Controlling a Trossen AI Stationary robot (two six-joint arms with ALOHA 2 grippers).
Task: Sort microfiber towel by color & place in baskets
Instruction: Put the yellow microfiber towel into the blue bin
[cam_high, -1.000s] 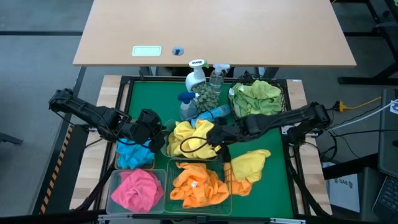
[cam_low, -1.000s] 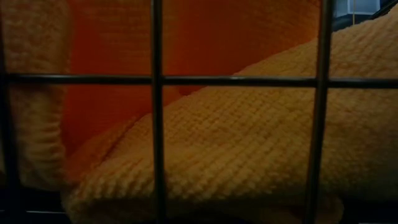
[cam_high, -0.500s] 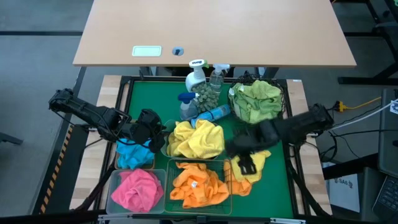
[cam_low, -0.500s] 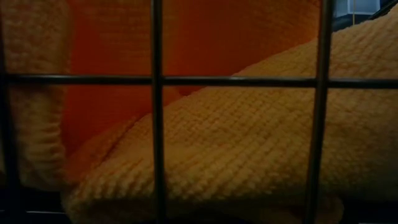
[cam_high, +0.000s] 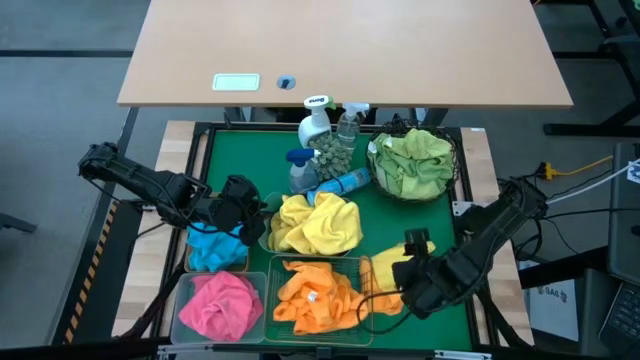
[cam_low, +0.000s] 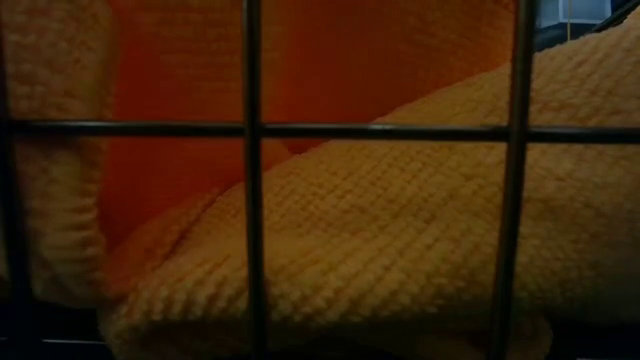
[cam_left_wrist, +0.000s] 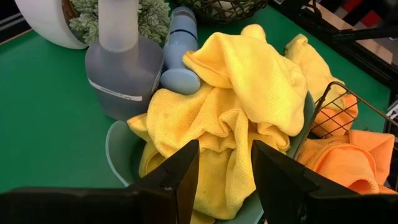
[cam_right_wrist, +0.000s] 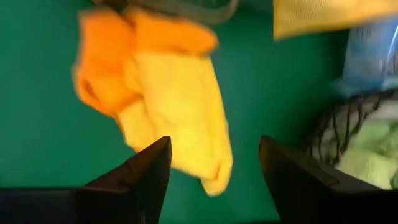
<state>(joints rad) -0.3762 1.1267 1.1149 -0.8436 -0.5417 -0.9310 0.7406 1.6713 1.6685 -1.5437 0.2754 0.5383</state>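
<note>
A pink towel (cam_high: 218, 303) is held in the clear bin (cam_high: 186, 289), blue (cam_high: 214, 246) in the tan tray, yellow (cam_high: 316, 223) in the teal tub (cam_left_wrist: 122, 151), orange (cam_high: 318, 295) in the green wire basket (cam_high: 362, 272), green (cam_high: 411, 160) in the black mesh basket (cam_high: 452, 176). A crumpled yellow towel (cam_right_wrist: 180, 106) is left loose on the green bench (cam_high: 245, 160). The left hand (cam_left_wrist: 224, 169) is parted over the tub; the right hand (cam_right_wrist: 214, 167) is parted above the loose towel.

Lying in baskets (cam_high: 370, 268) along the front edge: towels (cam_high: 317, 296); standing near the back edge: spray bottles (cam_high: 316, 118).
</note>
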